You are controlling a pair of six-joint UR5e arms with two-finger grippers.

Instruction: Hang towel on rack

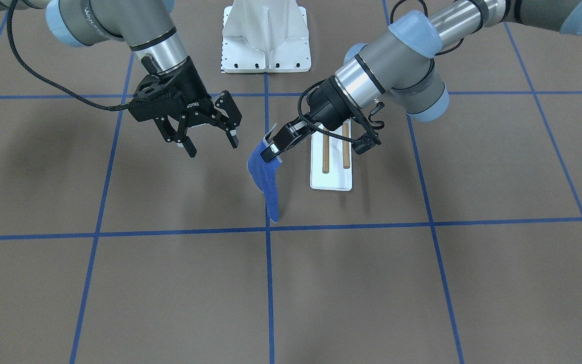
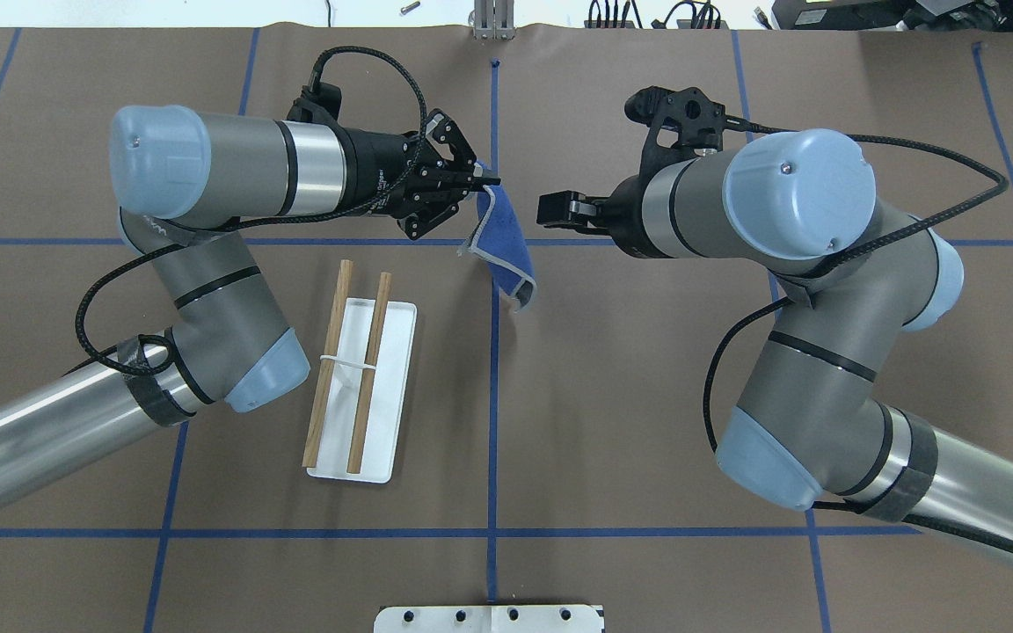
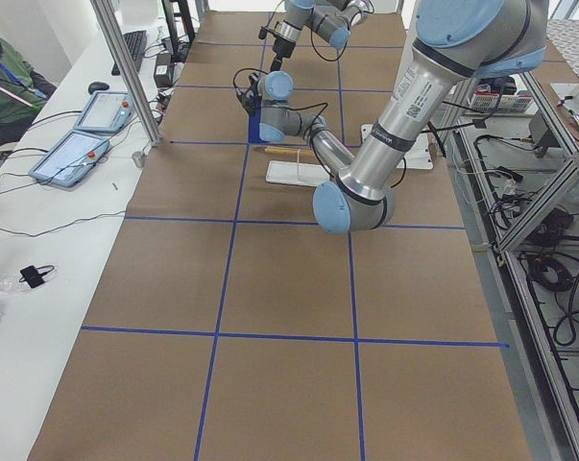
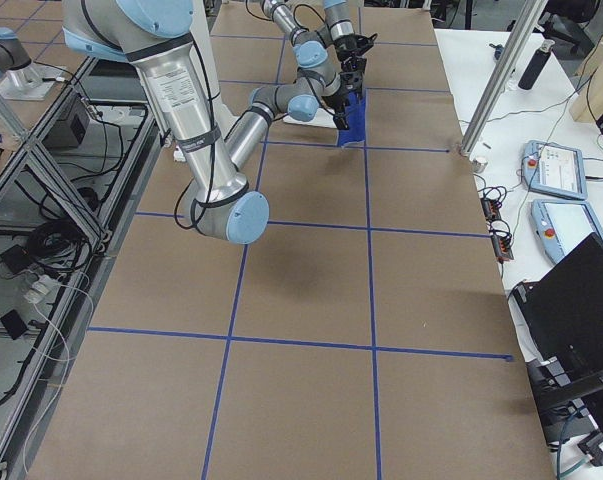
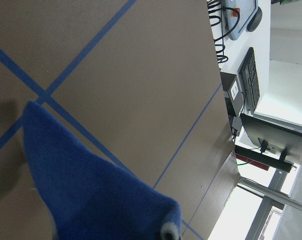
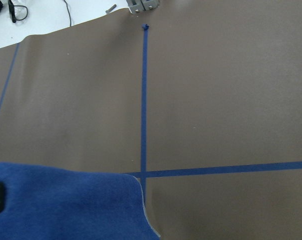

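1. Our left gripper (image 1: pixel 272 147) is pinched tight on a top corner of the towel (image 1: pixel 267 178), which hangs limp beside the rack (image 1: pixel 325 154), not touching it.
2. The rack stands to our left of the towel and nearer our base, its dowels running fore and aft. Our left arm is the nearer one.
3. Our right gripper (image 1: pixel 211 144) hovers near the towel, jaws wide and empty.
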